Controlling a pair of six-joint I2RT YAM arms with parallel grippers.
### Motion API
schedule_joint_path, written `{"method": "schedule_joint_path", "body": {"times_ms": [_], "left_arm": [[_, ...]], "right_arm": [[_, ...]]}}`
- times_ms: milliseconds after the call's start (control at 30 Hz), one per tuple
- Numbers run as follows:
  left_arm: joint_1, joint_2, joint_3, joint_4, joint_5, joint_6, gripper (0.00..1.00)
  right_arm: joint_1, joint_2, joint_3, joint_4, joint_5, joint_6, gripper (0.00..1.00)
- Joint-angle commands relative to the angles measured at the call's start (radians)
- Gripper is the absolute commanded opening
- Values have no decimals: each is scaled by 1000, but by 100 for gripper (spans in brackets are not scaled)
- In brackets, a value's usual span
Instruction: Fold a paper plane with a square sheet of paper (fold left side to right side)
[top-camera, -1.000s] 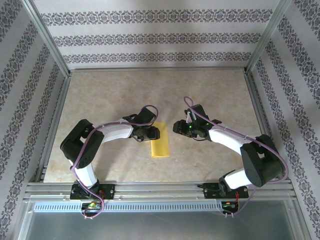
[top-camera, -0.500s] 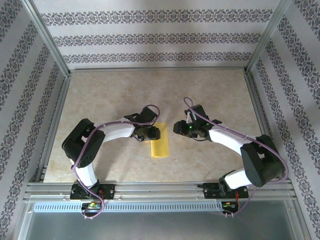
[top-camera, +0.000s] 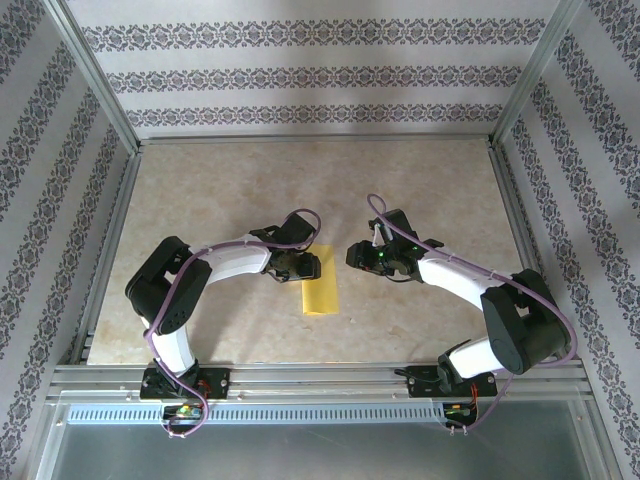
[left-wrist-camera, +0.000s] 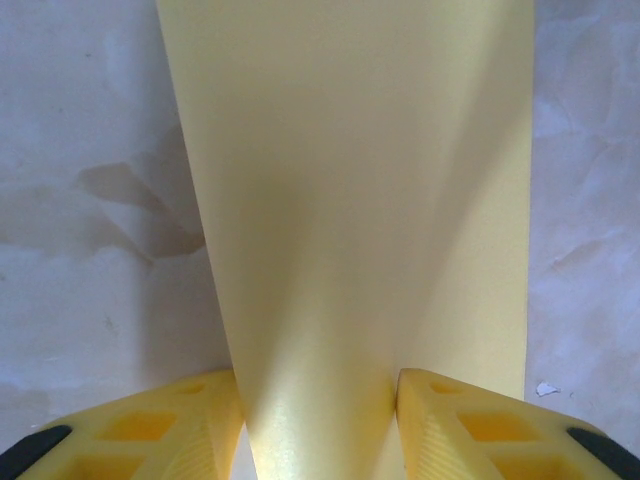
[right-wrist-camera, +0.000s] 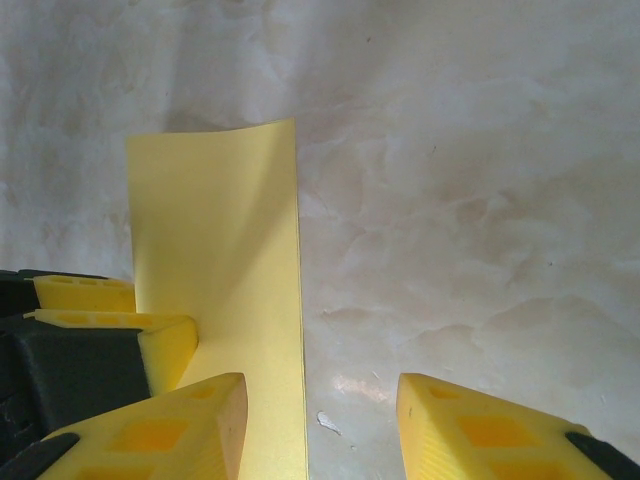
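**A:** Near edge first. A ribbed aluminium rail (top-camera: 320, 378) carries both arm bases. The arm links are white, the joints black, and a purple cable loops along each arm.

**B:** Left gripper?

**A:** The left gripper (left-wrist-camera: 315, 400) has blocky yellow fingers (left-wrist-camera: 150, 430) with moulded recesses and black backing. They pinch the square sheet of paper (left-wrist-camera: 350, 200): the sheet narrows into the gap and touches both inner faces.

**B:** Shape of the paper there?

**A:** It is bowed, not flat. A smooth matte yellow surface widens away from the fingers, shaded softly along its middle. No sharp crease is visible from the wrist.

**B:** And from above?

**A:** It is doubled into a narrow upright rectangle, lying on the table about midway between the two arms. The left gripper sits at its far left corner, and that far end curls up off the surface. The near end lies flat.

**B:** Right gripper?

**A:** The right gripper (right-wrist-camera: 320, 400) has the same yellow fingers. They are spread apart with bare tabletop between them, gripping nothing. The paper's straight right edge runs just inside its left finger. I cannot tell whether they touch.

**B:** Surface?

**A:** The table (top-camera: 230, 190) is pale beige with a mottled, marble-like finish, scuffed in places.

**B:** Beyond it?

**A:** Aluminium posts (top-camera: 95, 75) frame the cell. The walls (top-camera: 320, 80) are white with bands of dark floral pattern.
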Motion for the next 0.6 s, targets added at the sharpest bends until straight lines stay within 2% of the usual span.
{"method": "schedule_joint_path", "body": {"times_ms": [0,567], "left_arm": [[-19,55,-5,-51,-20,19,46],[-20,61,2,-76,-28,5,47]], "right_arm": [[1,11,-1,7,-29,0,45],[38,62,22,17,-59,9,44]]}}
